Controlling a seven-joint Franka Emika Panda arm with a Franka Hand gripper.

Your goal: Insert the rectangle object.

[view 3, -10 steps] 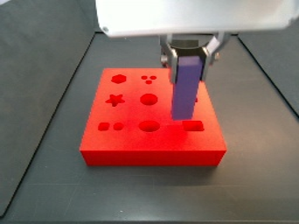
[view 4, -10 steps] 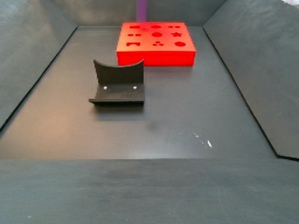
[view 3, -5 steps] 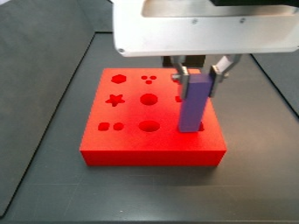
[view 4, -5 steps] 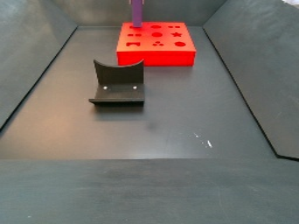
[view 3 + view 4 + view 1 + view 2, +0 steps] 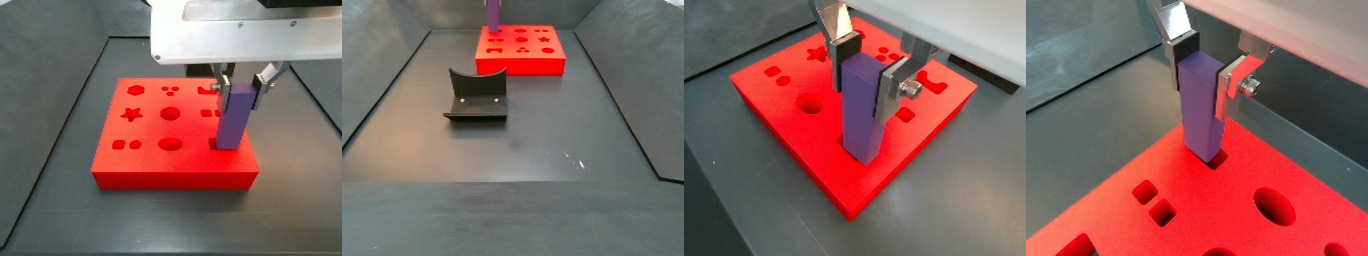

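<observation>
The rectangle object, a slim purple block (image 5: 859, 110), stands upright with its lower end partly over the rectangular hole at a corner of the red board (image 5: 804, 135). It also shows in the other wrist view (image 5: 1200, 105) and in both side views (image 5: 235, 115) (image 5: 493, 13). My gripper (image 5: 871, 66) is shut on the block's upper end, silver fingers with dark pads (image 5: 846, 52) pressed on its two sides. In a side view the gripper (image 5: 242, 82) hangs over the board's right front corner (image 5: 230, 145). The board has several shaped holes (image 5: 173, 114).
The dark L-shaped fixture (image 5: 476, 95) stands on the dark floor in front of the red board (image 5: 523, 48) in a side view. Grey walls (image 5: 396, 70) slope up around the floor.
The gripper moved right and down with the purple block. The block's lower end went from hovering over the board to a spot partly over the rectangular hole at the board's corner.
</observation>
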